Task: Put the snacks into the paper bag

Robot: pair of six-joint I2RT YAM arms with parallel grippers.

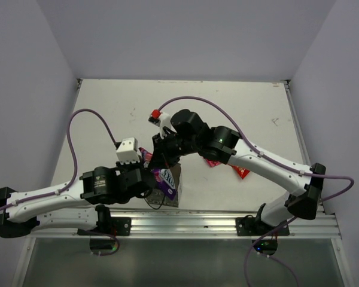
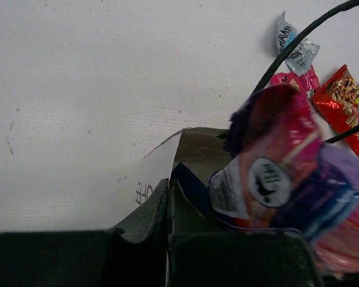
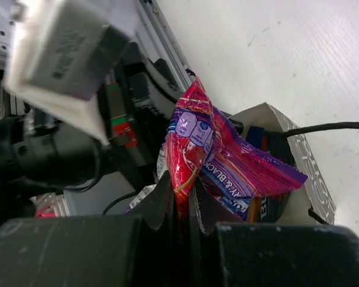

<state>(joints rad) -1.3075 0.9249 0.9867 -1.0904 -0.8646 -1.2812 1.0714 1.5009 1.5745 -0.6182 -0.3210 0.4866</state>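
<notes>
The paper bag (image 1: 175, 190) stands near the table's front edge. My left gripper (image 1: 151, 179) is shut on the bag's wall (image 2: 157, 169), the paper pinched between its fingers (image 2: 149, 206). My right gripper (image 1: 164, 156) is shut on the purple-pink Fox's packet (image 3: 227, 161) and holds it in the bag's mouth (image 3: 275, 119); the packet also shows in the top view (image 1: 167, 177) and the left wrist view (image 2: 287, 173). A dark blue packet (image 3: 260, 209) lies inside the bag. The silvery-blue (image 2: 293, 45), pink (image 2: 299, 81) and red (image 2: 347, 104) packets lie on the table.
The pink packet (image 1: 212, 162) and red packet (image 1: 242, 172) lie just right of the bag, partly under the right arm. A black cord handle (image 2: 305, 33) arcs over them. The metal rail (image 1: 185, 224) runs along the front edge. Walls enclose the table.
</notes>
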